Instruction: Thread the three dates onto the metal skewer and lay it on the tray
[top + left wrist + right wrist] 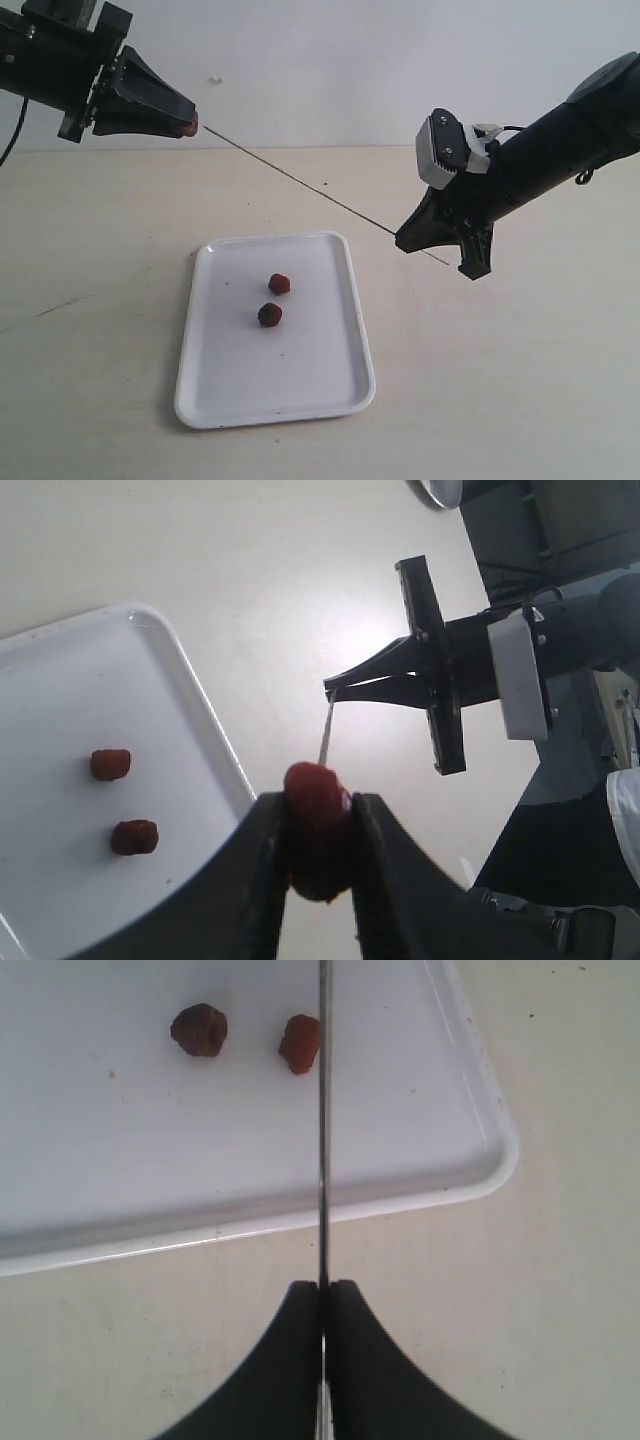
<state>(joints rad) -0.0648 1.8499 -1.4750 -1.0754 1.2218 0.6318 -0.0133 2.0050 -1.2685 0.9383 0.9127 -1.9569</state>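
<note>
Left claw [188,125] is clenched on the gripped date [317,798], high above the bench [520,400]. Right claw [402,238] is pinched tight on the metal skewer [300,185], whose far end stops just short of that date. Both are clear of the tray [300,385], with open bench on all sides. The tray holds a redder date [279,284] and a darker date [269,315], near each other but apart, mid-tray.
</note>
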